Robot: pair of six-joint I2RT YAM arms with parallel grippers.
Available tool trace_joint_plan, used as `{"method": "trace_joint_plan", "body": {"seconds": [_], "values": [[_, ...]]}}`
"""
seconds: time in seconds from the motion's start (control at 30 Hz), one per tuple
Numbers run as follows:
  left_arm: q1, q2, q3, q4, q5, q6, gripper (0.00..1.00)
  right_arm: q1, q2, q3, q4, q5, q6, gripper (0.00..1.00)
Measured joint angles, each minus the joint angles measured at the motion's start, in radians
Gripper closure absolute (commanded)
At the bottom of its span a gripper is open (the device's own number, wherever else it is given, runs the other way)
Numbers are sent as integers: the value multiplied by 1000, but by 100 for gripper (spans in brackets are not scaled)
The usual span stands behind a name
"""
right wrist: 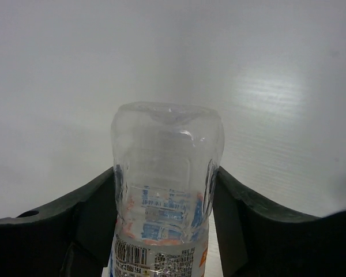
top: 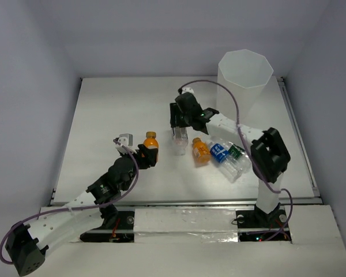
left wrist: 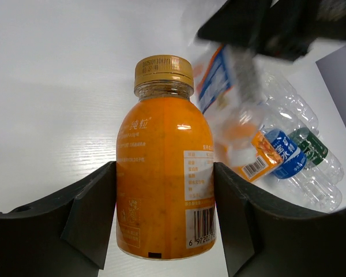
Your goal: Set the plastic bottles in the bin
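My left gripper (top: 145,154) is shut on an upright orange-filled bottle (top: 151,143) with a gold cap; in the left wrist view the fingers (left wrist: 92,213) press both sides of this bottle (left wrist: 164,173). My right gripper (top: 180,128) is shut on a clear bottle (top: 180,142) with a white and blue label, its base pointing away in the right wrist view (right wrist: 164,184). The tall translucent bin (top: 245,72) stands at the back right. A second orange bottle (top: 200,151), a blue-labelled bottle (top: 220,153) and a green-labelled bottle (top: 237,154) lie together on the table.
The white table (top: 115,109) is walled by grey panels on three sides. The right arm's elbow (top: 270,153) rises near the lying bottles. In the left wrist view the right gripper and its bottle (left wrist: 230,92) look blurred, just beyond the orange bottle.
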Motion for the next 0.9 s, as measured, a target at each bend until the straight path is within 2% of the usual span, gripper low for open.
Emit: {"method": "trace_joint_plan", "body": {"seconds": [0.17, 0.3, 0.4, 0.5, 0.63, 0.8, 0.9], "values": [[0, 6, 0, 9, 22, 0, 57, -69, -247, 35, 45, 77, -31, 51], [-2, 21, 0, 32, 50, 0, 57, -218, -471, 59, 185, 155, -53, 53], [-7, 41, 0, 54, 71, 0, 57, -343, -533, 125, 286, 240, -68, 53], [-11, 53, 0, 67, 90, 0, 57, -438, -507, 203, 354, 322, -89, 53], [-11, 56, 0, 84, 110, -2, 57, -504, -381, 296, 374, 386, -127, 53], [-14, 56, -6, 110, 125, -13, 57, -533, -216, 314, 363, 444, -211, 53], [-18, 56, -10, 122, 131, -18, 57, -533, -163, 311, 350, 464, -257, 50]]}}
